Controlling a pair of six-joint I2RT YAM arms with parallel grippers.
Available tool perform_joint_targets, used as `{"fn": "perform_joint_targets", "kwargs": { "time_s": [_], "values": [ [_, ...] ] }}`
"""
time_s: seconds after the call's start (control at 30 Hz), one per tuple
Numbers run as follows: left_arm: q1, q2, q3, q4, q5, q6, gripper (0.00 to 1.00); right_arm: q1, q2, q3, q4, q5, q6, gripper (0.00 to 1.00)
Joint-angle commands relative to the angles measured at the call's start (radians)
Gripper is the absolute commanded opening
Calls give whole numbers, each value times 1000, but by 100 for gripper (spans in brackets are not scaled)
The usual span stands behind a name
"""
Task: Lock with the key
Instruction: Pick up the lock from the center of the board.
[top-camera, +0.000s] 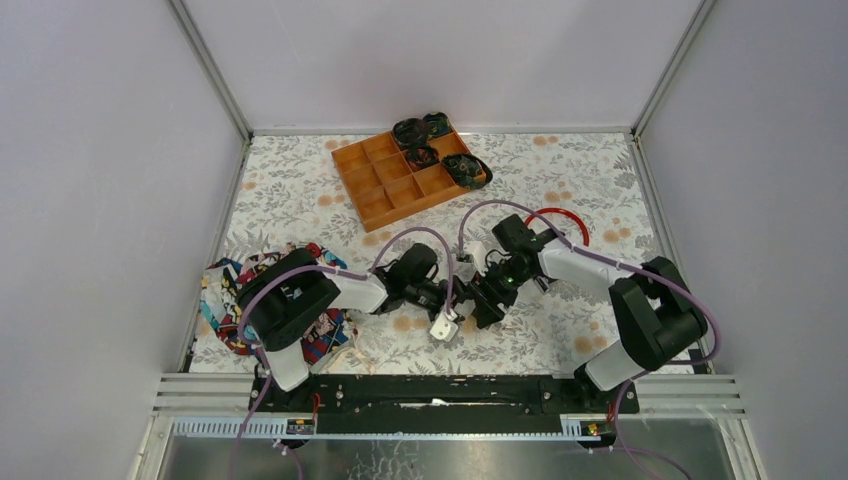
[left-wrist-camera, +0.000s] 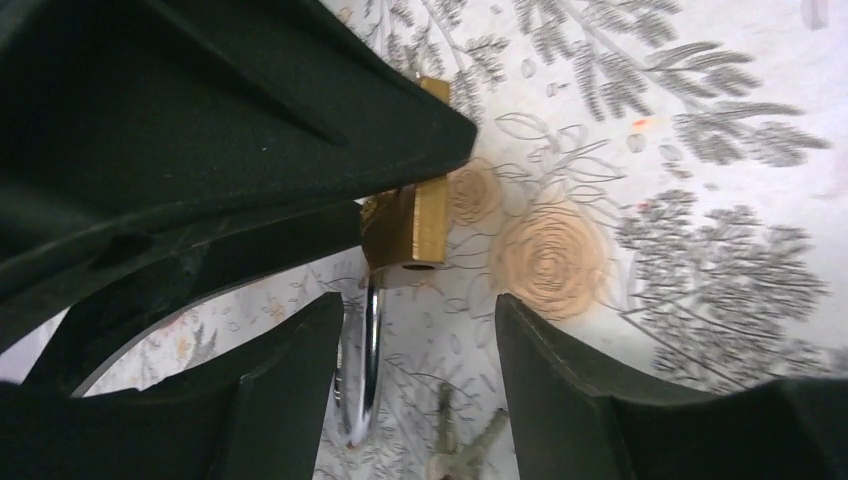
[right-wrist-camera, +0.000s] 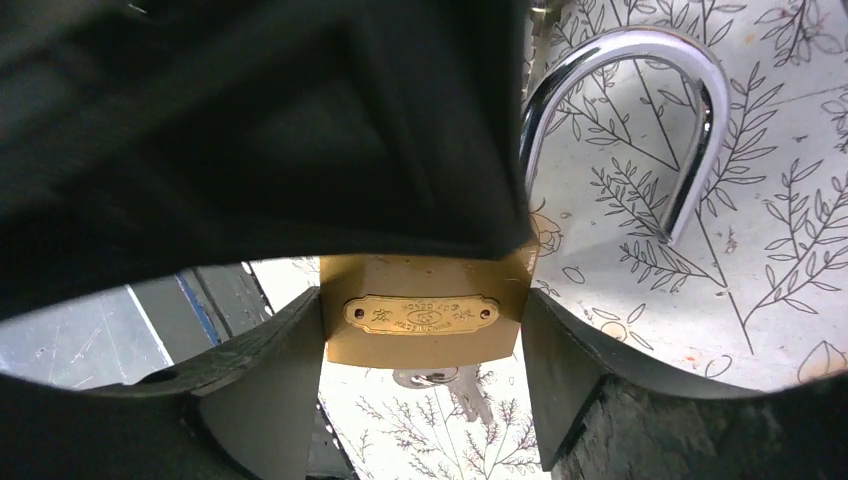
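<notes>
Our left hand (left-wrist-camera: 420, 335), fingers (left-wrist-camera: 285, 400) apart, hovers over keys (left-wrist-camera: 455, 452) on the flowered desk (left-wrist-camera: 660, 210). We see the right hand (left-wrist-camera: 200, 130) holding the brass padlock (left-wrist-camera: 418, 225), shackle (left-wrist-camera: 362, 375) toward us.

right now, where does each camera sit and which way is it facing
top external: above and behind the bases, looking down on the floral tablecloth; left arm and right arm show whole, meeting mid-table
left wrist: on the left arm, facing down past its open left pincer at the brass padlock and keys
right wrist: on the right arm, facing along its right pincer, shut on the brass padlock; shackle open
shared: both wrist views show the brass padlock, shackle and floral tablecloth
</notes>
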Motion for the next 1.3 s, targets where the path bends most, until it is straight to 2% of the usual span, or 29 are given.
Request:
{"fn": "perform_joint_targets", "kwargs": {
  "time_s": [0.0, 0.23, 0.27, 0.4, 0.47, 0.53, 0.57, 0.6, 0.63, 0.67, 0.77, 0.9, 0.97, 1.1, 1.17, 1.27],
  "values": [
    [-11, 57, 58, 95, -98, 53, 63, 10, -83, 10, -3, -91, 8, 17],
    [-3, 74, 71, 119, -185, 73, 49, 9, -146, -16, -6, -71, 4, 17],
    [-1, 72, 69, 115, -191, 72, 43, 10, -149, -16, -9, -64, 2, 17],
    [4, 25, 35, 131, -183, 57, 0, 9, -154, -11, -15, -45, -4, 17],
    [3, -11, 20, 135, -157, 47, 0, 9, -153, 0, -19, -36, -6, 18],
    [3, -46, 22, 121, -129, -31, 0, 9, -151, 27, -36, -11, -10, 24],
    [3, -64, 34, 104, -116, -77, 0, 10, -153, 47, -46, 16, -6, 34],
    [4, -80, 50, 84, -112, -135, 0, 8, -157, 66, -56, 44, 3, 61],
    [5, -97, 72, 60, -110, -187, 0, 8, -166, 86, -69, 72, 11, 72],
    [8, -114, 92, 39, -107, -240, 0, 7, -181, 103, -78, 102, 25, 97],
    [29, -166, 121, -16, -106, -335, 0, 1, -253, 159, -105, 165, 52, 100],
    [78, -225, 206, -287, -84, -374, 0, -10, -414, 220, -73, 207, 103, 100],
    [95, -243, 272, -409, -81, -452, 0, -39, -485, 229, -26, 195, 171, 100],
    [149, -258, 440, -600, -12, -702, 0, -161, -577, 204, 120, 34, 375, 100],
    [173, -275, 523, -689, 7, -767, 0, -243, -592, 195, 198, -126, 437, 100],
    [213, -321, 594, -783, 33, -835, 0, -265, -594, 202, 340, -313, 517, 100]
  ]
}}
